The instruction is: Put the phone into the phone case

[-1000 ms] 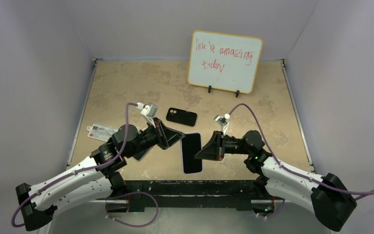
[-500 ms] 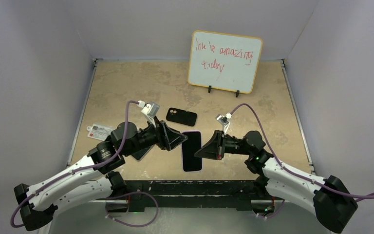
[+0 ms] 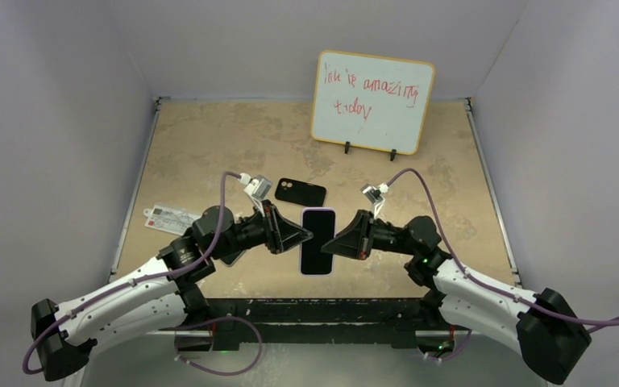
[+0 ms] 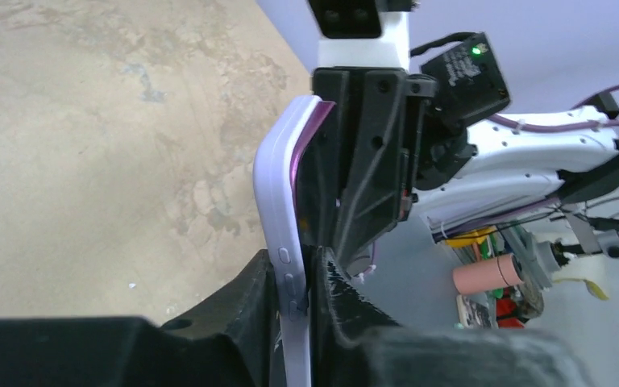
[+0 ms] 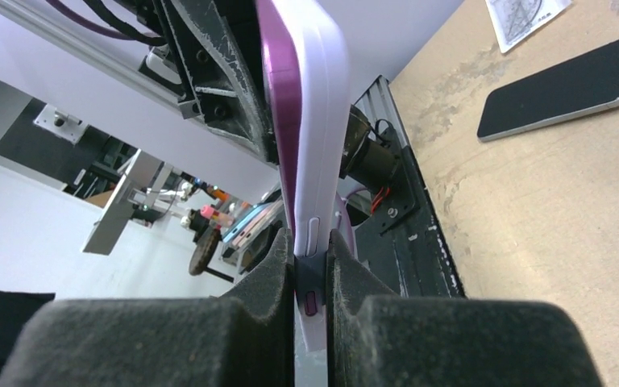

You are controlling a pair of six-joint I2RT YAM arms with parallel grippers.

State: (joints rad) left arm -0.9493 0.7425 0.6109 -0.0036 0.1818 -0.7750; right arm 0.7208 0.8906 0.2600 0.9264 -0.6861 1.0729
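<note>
From above, shows the phone [image 3: 318, 242] screen-up, pinched across its width: left gripper [image 3: 297, 239] clamped on one long edge, right gripper [image 3: 332, 243] clamped on the opposite one, tips facing each other. Puts the phone case [image 3: 301, 192] just beyond the left gripper's tips, away from the arm bases, flat on the table [image 3: 234, 137], close by the phone's far short edge. Leaves a broad run of tan tabletop past the case up to the whiteboard [image 3: 372, 101], and more outside the right gripper toward the table's metal edge. Has a printed card [image 3: 169, 216] well out behind the left gripper.

Left wrist: catches the phone edge-on, its lilac rim with side buttons squeezed between both pads [image 4: 246, 297], with the right gripper's black fingers on the far edge straight ahead.

Right wrist: gives the same squeeze on the other rim, with a visible gap between phone and table — not readable from above. Adds a second phone [image 5: 560, 85], dark screen and light edge, flat on the table beyond and beside the fingers — largely covered by the left arm in the overhead view
</note>
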